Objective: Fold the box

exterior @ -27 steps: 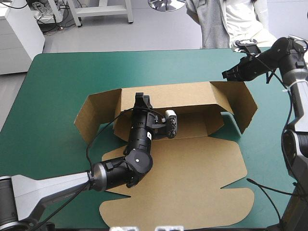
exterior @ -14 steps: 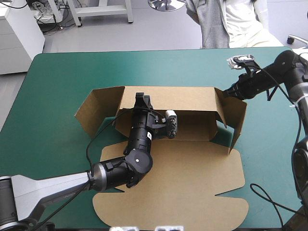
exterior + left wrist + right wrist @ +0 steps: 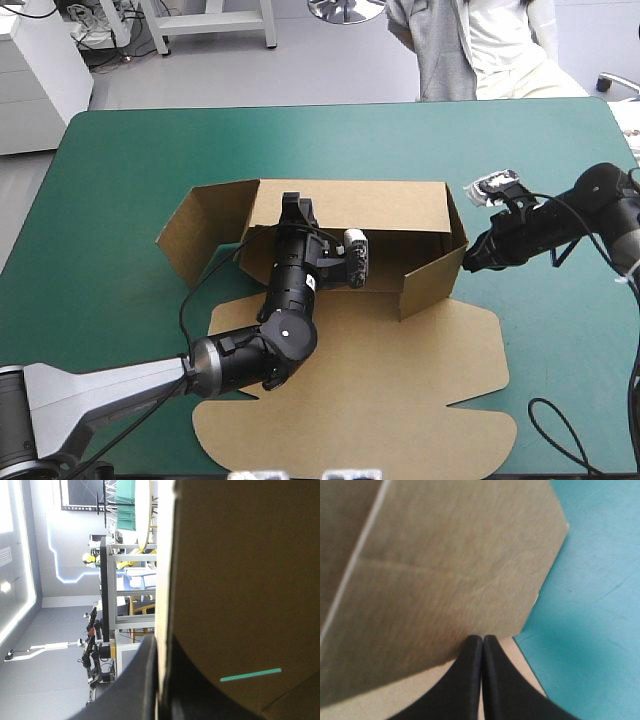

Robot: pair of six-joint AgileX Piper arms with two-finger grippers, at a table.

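Brown box (image 3: 350, 390) half raised, mid-bench (image 3: 120, 150)
Its back wall stands upright, with the lid flat toward the near edge. The left gripper's (image 3: 294, 208) fingers pinch the back wall's top edge. The right gripper's (image 3: 468, 264) fingers, pressed together, meet the angled right side flap's outer face.

Matt, faintly creased brown board of the box (image 3: 350, 205); smooth, matt teal-green cover (image 3: 130, 170) with faint scuff lines

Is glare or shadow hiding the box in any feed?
High view: even light, the box only dim inside. Left wrist view: its board at the left gripper backlit and dark. Right wrist view: soft shadow on the teal-green cover.
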